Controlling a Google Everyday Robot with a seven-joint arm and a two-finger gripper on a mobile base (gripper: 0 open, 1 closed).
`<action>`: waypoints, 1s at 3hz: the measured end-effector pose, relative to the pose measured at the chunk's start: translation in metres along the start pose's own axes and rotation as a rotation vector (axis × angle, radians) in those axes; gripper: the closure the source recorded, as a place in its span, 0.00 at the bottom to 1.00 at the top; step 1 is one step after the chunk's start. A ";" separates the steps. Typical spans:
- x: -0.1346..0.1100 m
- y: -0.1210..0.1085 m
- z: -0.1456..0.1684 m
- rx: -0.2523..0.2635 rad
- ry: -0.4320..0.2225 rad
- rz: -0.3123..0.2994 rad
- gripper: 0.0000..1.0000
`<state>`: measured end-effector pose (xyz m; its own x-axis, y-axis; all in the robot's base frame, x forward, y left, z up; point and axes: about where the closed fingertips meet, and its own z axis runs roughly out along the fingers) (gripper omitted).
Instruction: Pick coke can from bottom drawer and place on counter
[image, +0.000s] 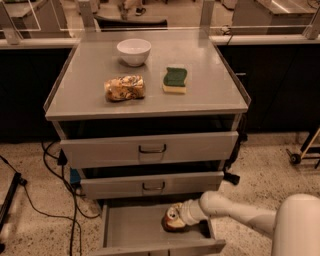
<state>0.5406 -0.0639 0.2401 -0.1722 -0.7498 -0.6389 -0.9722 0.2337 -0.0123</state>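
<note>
The coke can (173, 220), red with a silver lid, is inside the open bottom drawer (131, 230), right of the middle of its grey floor. My gripper (184, 217) reaches in from the right on a white arm (235, 212) and sits right against the can's right side, hiding part of it. The counter (210, 60) is the flat grey cabinet top above the drawers.
On the counter stand a white bowl (134, 51), a crinkled snack bag (125, 88) and a green-and-yellow sponge (175, 80). Two grey drawer fronts (150, 149) with dark handles overhang the bottom drawer. Black cables (55, 195) trail on the floor at left.
</note>
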 end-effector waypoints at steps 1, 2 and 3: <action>-0.018 -0.011 -0.044 -0.066 0.005 -0.074 1.00; -0.060 -0.044 -0.103 -0.114 -0.016 -0.164 1.00; -0.059 -0.027 -0.106 -0.184 -0.013 -0.164 1.00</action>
<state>0.5603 -0.0917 0.3593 -0.0084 -0.7601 -0.6497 -0.9997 -0.0085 0.0228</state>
